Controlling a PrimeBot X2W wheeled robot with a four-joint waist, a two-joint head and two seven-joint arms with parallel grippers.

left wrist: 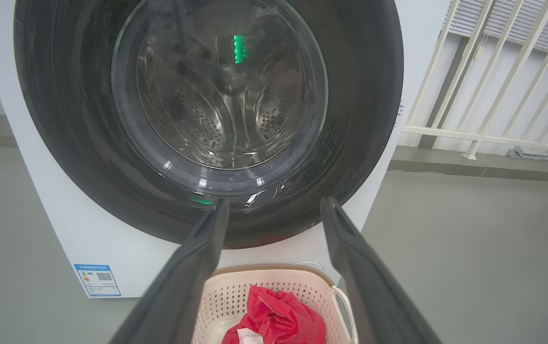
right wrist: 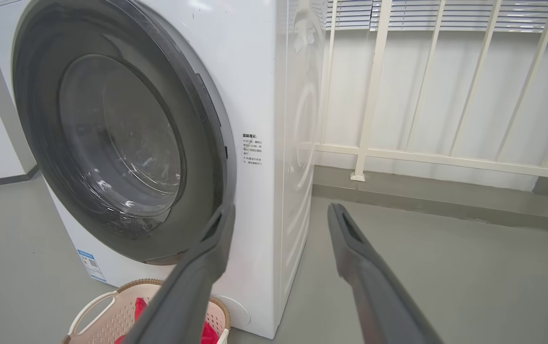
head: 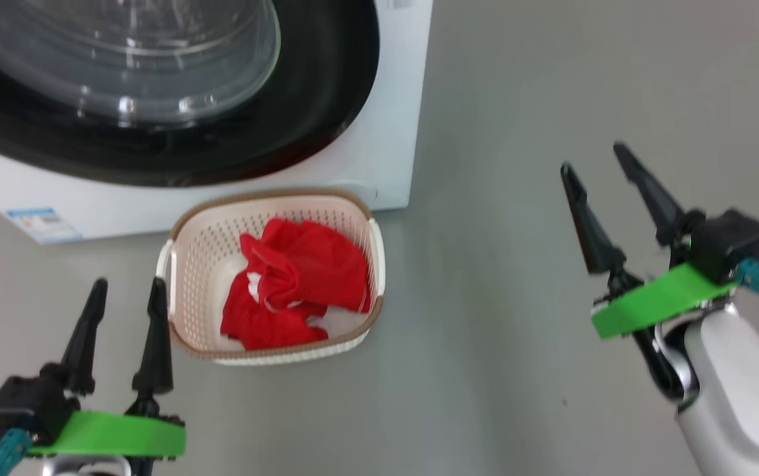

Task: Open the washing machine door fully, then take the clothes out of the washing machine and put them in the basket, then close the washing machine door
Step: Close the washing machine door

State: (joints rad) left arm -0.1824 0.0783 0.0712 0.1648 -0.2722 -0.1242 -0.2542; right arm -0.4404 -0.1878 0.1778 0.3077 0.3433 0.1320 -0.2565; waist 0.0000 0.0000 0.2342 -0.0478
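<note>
Ahead of the left pincer, beyond its spread, empty fingers: the washing machine door. Count one. It is round and black-rimmed, and lies against the front of the washing machine, count one. You may judge it shut, though the latch itself cannot be told.

Just right of the left pincer, near its right finger: the basket. Count one. It sits on the floor just in front of the machine's base, its long axis running across the line of that pincer's fingers. In it are the clothes, one red heap with white showing; how many garments cannot be told.

Well to the left of the right pincer: the same door and basket, well apart from it. Its fingers are spread, with nothing between them, over floor off the machine's right corner.

Nearer arm for both door and basket: the left. Should you want a confirming press on the door, it lies forward and up from the left pincer.

Drum, seen through the glass: no red visible.
</note>
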